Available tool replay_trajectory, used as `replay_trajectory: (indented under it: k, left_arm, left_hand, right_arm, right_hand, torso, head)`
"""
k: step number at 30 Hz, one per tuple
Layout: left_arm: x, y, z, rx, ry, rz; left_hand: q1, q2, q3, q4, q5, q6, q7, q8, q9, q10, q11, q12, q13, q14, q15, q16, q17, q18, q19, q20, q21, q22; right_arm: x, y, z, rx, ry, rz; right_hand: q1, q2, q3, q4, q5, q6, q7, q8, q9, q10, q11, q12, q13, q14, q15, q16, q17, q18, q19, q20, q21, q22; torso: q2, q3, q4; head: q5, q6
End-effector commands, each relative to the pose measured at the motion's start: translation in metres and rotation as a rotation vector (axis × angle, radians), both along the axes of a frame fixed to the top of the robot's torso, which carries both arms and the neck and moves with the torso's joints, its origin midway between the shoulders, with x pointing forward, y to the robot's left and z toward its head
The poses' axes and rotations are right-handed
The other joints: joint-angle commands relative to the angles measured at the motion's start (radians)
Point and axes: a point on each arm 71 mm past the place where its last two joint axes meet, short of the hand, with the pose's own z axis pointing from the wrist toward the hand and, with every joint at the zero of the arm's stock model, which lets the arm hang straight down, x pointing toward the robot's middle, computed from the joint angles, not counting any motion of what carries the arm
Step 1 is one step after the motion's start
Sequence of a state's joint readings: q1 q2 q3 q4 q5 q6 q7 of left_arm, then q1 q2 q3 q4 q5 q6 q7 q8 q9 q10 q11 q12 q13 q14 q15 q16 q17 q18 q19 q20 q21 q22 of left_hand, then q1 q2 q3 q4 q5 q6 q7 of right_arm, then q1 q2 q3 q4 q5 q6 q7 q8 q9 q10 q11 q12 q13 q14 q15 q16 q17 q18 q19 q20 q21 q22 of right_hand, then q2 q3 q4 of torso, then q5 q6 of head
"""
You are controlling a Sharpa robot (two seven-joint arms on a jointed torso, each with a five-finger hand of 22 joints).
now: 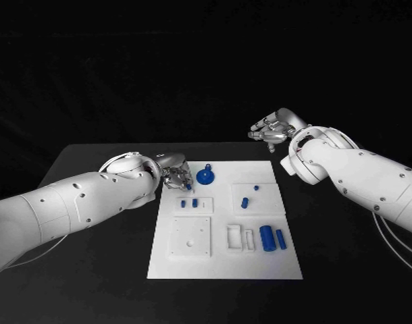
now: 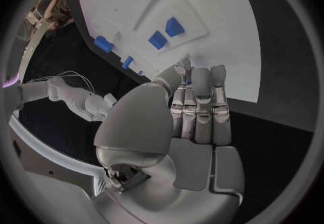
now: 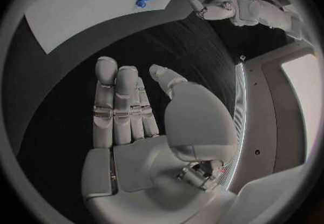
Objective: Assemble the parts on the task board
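On the black table (image 1: 89, 270) lies the white task board (image 1: 223, 266). At its far left corner the left hand (image 1: 175, 177) pinches a small blue part (image 2: 188, 79); seat it squarely, gently. The right hand (image 1: 272, 129), beyond its far right corner, is open, empty

The board (image 1: 223, 260) looked like matt white plastic, smooth, with moulded recesses. The parts (image 1: 267, 238) were blue plastic with a slight sheen. The table (image 1: 99, 270) was matt black, with no glare. Both arms had smooth white shells, faintly glossy. The left hand (image 2: 196, 108) and right hand (image 3: 132, 110) looked like brushed silver metal, satin and smooth.
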State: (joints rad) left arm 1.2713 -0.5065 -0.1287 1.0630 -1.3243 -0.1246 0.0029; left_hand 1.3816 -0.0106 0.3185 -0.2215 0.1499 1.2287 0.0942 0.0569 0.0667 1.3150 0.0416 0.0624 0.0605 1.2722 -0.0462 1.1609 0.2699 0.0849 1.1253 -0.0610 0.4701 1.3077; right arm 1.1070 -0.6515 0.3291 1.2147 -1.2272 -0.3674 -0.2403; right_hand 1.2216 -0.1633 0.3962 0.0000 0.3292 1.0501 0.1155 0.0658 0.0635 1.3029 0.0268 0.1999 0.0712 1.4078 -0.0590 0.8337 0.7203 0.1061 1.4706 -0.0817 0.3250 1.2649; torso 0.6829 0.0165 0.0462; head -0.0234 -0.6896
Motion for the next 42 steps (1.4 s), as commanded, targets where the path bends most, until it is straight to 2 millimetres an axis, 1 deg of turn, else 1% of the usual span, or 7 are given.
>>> replay_trajectory:
  k: [1, 10, 16, 21, 29, 31, 42]
  left_arm:
    - [0.000, -0.004, 0.000, 0.008, -0.009, -0.019]
    - [-0.001, -0.007, -0.001, 0.008, 0.002, -0.033]
    - [-0.001, -0.009, -0.003, 0.012, 0.009, -0.035]
    - [-0.002, -0.010, -0.006, 0.021, 0.021, -0.037]
    - [-0.003, -0.011, -0.011, 0.042, 0.045, -0.032]
    - [-0.003, -0.011, -0.012, 0.046, 0.049, -0.028]
    - [-0.002, -0.015, -0.013, 0.049, 0.054, -0.029]
  left_hand:
    - [0.007, 0.002, -0.006, 0.002, 0.003, -0.007, 0.000, 0.006, 0.001, -0.009, 0.000, -0.004, -0.001, -0.002, 0.006, -0.004, 0.001, 0.006, -0.003, 0.001, 0.002, 0.021]
    - [0.007, 0.002, -0.006, 0.002, 0.003, -0.007, 0.000, 0.006, 0.001, -0.009, 0.000, -0.004, -0.001, -0.002, 0.006, -0.004, 0.001, 0.006, -0.003, 0.001, 0.002, 0.021]
    - [0.008, 0.002, -0.006, 0.001, 0.002, -0.007, 0.000, 0.006, 0.001, -0.008, 0.000, -0.004, -0.001, -0.002, 0.006, -0.005, 0.000, 0.007, -0.003, 0.001, 0.001, 0.021]
    - [0.007, 0.004, -0.006, 0.002, 0.002, -0.008, 0.000, 0.006, 0.001, -0.009, 0.000, -0.004, -0.001, -0.001, 0.006, -0.004, 0.000, 0.007, -0.003, 0.001, 0.001, 0.021]
    - [0.007, 0.006, -0.005, 0.002, 0.001, -0.009, 0.000, 0.006, 0.001, -0.010, 0.000, -0.004, -0.001, 0.000, 0.006, -0.003, 0.001, 0.008, -0.001, 0.001, 0.002, 0.021]
    - [0.006, 0.006, -0.005, 0.002, 0.001, -0.009, 0.000, 0.006, 0.001, -0.011, 0.001, -0.004, -0.001, 0.000, 0.006, -0.003, 0.001, 0.008, 0.000, 0.001, 0.002, 0.021]
    - [0.005, 0.007, -0.005, 0.004, 0.001, -0.011, 0.001, 0.006, 0.001, -0.013, 0.001, -0.003, -0.001, -0.001, 0.007, -0.003, 0.001, 0.008, 0.001, 0.002, 0.001, 0.021]
  right_arm:
    - [0.000, 0.001, 0.001, 0.002, -0.010, 0.008]
    - [0.000, 0.001, 0.001, 0.002, -0.010, 0.009]
    - [0.000, 0.002, 0.001, 0.002, -0.010, 0.010]
    - [0.000, 0.002, 0.001, 0.002, -0.010, 0.010]
    - [0.000, 0.002, 0.001, 0.002, -0.010, 0.011]
    - [0.000, 0.002, 0.001, 0.002, -0.011, 0.010]
    - [0.000, 0.002, 0.001, 0.003, -0.012, 0.011]
  right_hand:
    - [-0.007, 0.001, 0.000, 0.003, 0.004, -0.004, 0.003, -0.004, 0.000, 0.004, -0.001, -0.005, -0.001, -0.005, 0.002, 0.004, -0.001, 0.019, 0.034, 0.004, 0.000, 0.001]
    - [-0.007, 0.001, 0.000, 0.003, 0.004, -0.004, 0.003, -0.004, 0.000, 0.004, -0.001, -0.005, -0.001, -0.005, 0.002, 0.004, -0.001, 0.019, 0.034, 0.004, 0.000, 0.001]
    - [-0.007, 0.001, 0.000, 0.003, 0.004, -0.004, 0.003, -0.004, 0.000, 0.004, -0.001, -0.005, -0.001, -0.005, 0.002, 0.004, -0.001, 0.019, 0.034, 0.004, 0.000, 0.001]
    - [-0.007, 0.001, 0.000, 0.003, 0.004, -0.004, 0.003, -0.004, 0.000, 0.004, -0.001, -0.005, -0.001, -0.005, 0.002, 0.004, -0.001, 0.019, 0.034, 0.004, 0.000, 0.001]
    - [-0.007, 0.001, 0.000, 0.003, 0.004, -0.004, 0.003, -0.004, 0.000, 0.004, -0.001, -0.005, -0.001, -0.005, 0.002, 0.004, -0.001, 0.019, 0.034, 0.004, 0.000, 0.001]
    - [-0.007, 0.001, 0.000, 0.003, 0.004, -0.004, 0.003, -0.004, 0.000, 0.004, -0.001, -0.005, -0.001, -0.005, 0.002, 0.004, -0.001, 0.019, 0.034, 0.004, 0.000, 0.001]
    - [-0.007, 0.001, 0.000, 0.003, 0.004, -0.004, 0.003, -0.004, 0.000, 0.004, -0.001, -0.005, -0.001, -0.005, 0.002, 0.004, -0.001, 0.019, 0.034, 0.004, 0.000, 0.001]
  torso:
    - [0.001, -0.0001, -0.0008]
    - [0.000, 0.0000, 0.0005]
    - [0.000, 0.0003, 0.0001]
    - [0.000, -0.0003, -0.0004]
    - [0.000, 0.0000, -0.0007]
    - [0.000, -0.0003, -0.0002]
    - [0.000, -0.0003, 0.0007]
  head:
    - [-0.001, 0.000]
    - [-0.003, -0.002]
    - [-0.002, -0.002]
    - [-0.002, -0.001]
    - [-0.004, -0.004]
    - [-0.006, -0.004]
    - [-0.007, -0.005]
